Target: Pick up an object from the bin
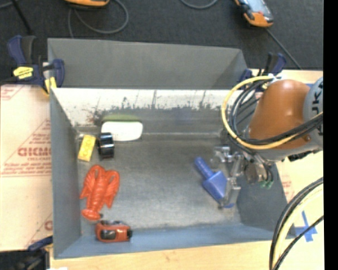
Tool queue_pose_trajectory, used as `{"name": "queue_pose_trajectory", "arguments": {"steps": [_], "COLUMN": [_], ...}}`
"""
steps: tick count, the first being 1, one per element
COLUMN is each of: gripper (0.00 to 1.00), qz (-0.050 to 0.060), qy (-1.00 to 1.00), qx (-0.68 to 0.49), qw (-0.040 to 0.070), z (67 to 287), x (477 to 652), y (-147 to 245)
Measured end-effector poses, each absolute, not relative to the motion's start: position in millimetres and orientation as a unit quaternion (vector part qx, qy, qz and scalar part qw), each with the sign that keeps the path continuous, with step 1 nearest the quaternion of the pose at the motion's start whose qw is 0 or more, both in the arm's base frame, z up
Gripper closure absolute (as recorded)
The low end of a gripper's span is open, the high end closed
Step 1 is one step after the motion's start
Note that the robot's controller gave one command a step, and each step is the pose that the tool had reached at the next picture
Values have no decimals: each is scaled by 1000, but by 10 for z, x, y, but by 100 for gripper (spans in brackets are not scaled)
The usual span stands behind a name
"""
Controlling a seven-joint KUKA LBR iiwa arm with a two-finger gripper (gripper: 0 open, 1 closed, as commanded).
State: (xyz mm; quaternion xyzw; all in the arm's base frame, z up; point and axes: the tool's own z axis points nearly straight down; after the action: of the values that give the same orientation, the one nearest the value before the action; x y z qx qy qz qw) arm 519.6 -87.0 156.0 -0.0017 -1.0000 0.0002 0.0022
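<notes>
Down at the right end of the grey metal bin, the claw hangs low over the floor, right against a blue plastic thing shaped like a small scoop or brush, with a narrow handle pointing up-left and a broader wedge end toward the near wall. The claw's metal parts sit along the blue thing's right side and overlap its wide end. Whether the claw is apart, together, or clamped on the blue thing, I cannot tell from this angle. Above it, the arm's orange wrist cover and looped cables crowd the bin's right corner.

The other things lie well apart from the claw, at the left end. A red toy lobster lies flat near the left wall. Just below it, in the near-left corner, sits a small red and black thing. Toward the far wall are a yellow block, a black cylinder touching or just beside it, and a white oblong thing with a green edge.
</notes>
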Motion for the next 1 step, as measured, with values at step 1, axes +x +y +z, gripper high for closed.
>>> {"name": "queue_pose_trajectory", "arguments": {"steps": [1], "gripper": [0], "qz": [1], "qy": [-1000], "qx": [0], "qw": [-2], "z": [1607], "x": [5212], "y": [-867]}}
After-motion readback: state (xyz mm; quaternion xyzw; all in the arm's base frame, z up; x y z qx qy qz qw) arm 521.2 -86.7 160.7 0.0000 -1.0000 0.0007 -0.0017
